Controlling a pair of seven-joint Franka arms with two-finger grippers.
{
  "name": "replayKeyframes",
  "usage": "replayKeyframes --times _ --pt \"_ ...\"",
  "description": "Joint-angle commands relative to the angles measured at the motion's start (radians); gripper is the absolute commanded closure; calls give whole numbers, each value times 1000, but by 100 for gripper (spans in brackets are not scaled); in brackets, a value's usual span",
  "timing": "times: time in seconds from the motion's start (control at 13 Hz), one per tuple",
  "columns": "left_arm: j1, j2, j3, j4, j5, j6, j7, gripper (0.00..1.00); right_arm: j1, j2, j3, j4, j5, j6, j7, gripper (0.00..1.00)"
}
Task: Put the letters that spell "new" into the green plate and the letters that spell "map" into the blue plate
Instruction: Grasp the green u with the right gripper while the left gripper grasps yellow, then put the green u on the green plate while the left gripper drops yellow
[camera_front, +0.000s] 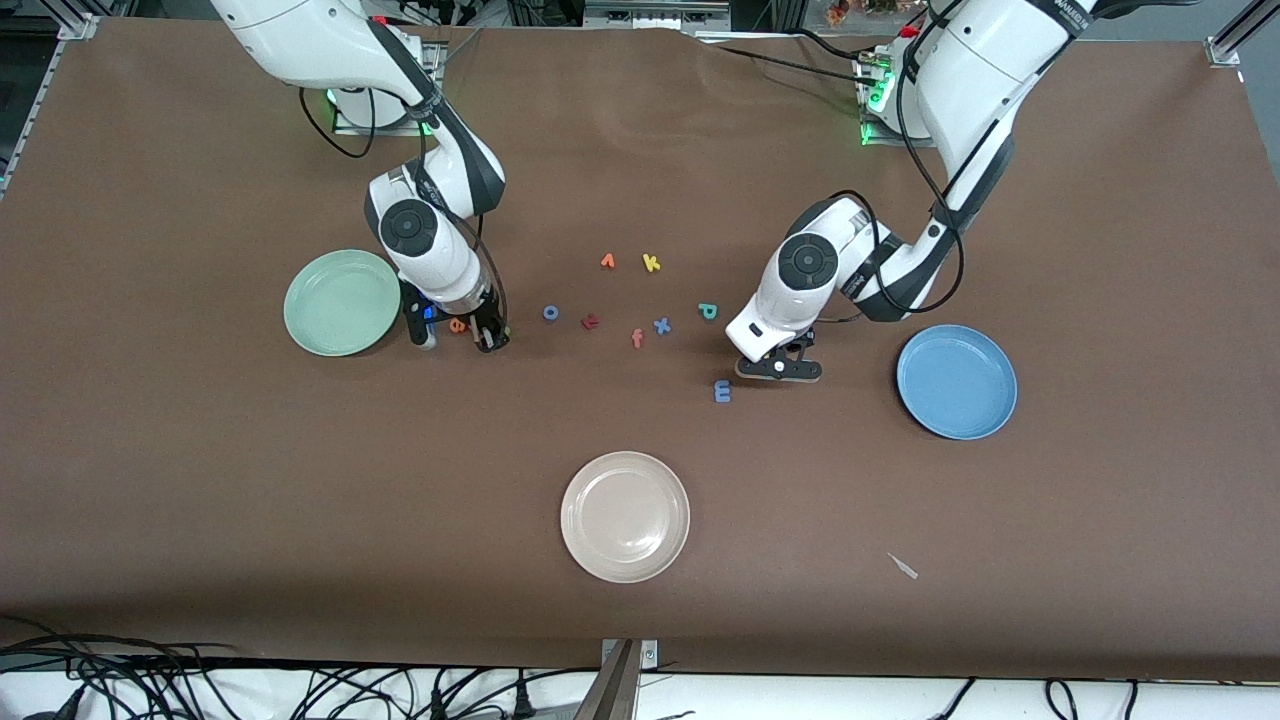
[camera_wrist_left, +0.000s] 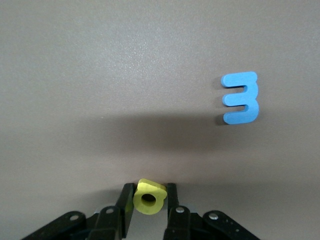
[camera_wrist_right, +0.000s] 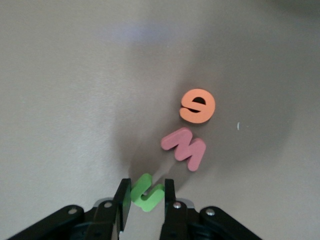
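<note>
My left gripper (camera_wrist_left: 148, 199) is down at the table beside the blue "m" (camera_wrist_left: 241, 98), jaws pinched tight on the yellow "a" (camera_wrist_left: 148, 197). My right gripper (camera_wrist_right: 146, 196), beside the green plate (camera_front: 342, 302), is clamped on the green "n" (camera_wrist_right: 145, 196); the pink "w" (camera_wrist_right: 184, 148) and orange "e" (camera_wrist_right: 197, 105) lie just beside it. The teal "p" (camera_front: 708, 311) lies near the blue "m".

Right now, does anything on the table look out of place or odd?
One thing: a small pale sliver lies on the brown table, nearer the front camera than the blue plate. It looks like stray debris.
</note>
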Motion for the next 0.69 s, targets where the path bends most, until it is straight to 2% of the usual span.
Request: replayKeyframes --times 0.0,0.15,0.31,0.61 --pt "15 6 -1 21 38 -12 -9 83 -1 -85 -23 43 -15 -196 -74 94" --pt "55 -3 -4 36 37 -60 52 85 -4 -154 -71 33 -11 -275 -210 94" --pt "124 -15 -14 79 17 -171 182 85 -4 -223 -123 -7 3 -369 -357 94" --pt "243 -44 -15 148 -11 -357 483 85 -4 -387 -284 -209 5 -368 -699 94"
